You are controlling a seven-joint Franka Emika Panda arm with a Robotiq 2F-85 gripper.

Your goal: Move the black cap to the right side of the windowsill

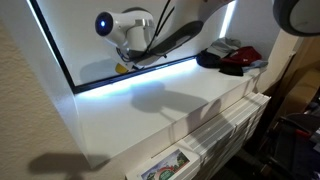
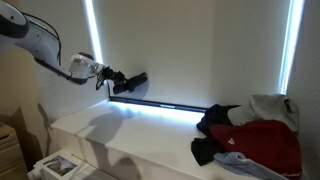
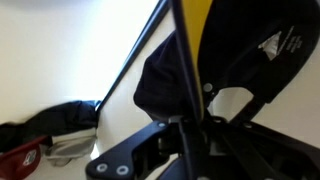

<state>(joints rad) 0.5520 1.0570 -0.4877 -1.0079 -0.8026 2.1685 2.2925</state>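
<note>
The black cap (image 2: 133, 82) with its yellow brim hangs in my gripper (image 2: 114, 78), held in the air above the windowsill (image 2: 130, 135) near the window. In an exterior view the cap (image 1: 170, 38) shows as a dark shape beside the gripper (image 1: 135, 55), over the white windowsill (image 1: 150, 115), on which it casts a shadow. In the wrist view the cap's dark inside (image 3: 160, 80) and yellow brim (image 3: 225, 20) fill much of the picture's right side. The gripper's fingers (image 3: 185, 115) are closed on its edge.
A pile of other caps lies at one end of the sill: a grey cap (image 2: 270, 105) and a red-and-dark cap (image 2: 262, 148). The pile also shows in an exterior view (image 1: 230, 57) and in the wrist view (image 3: 40, 135). A printed booklet (image 1: 165, 165) lies near the sill's front edge. A radiator (image 1: 225, 125) sits below.
</note>
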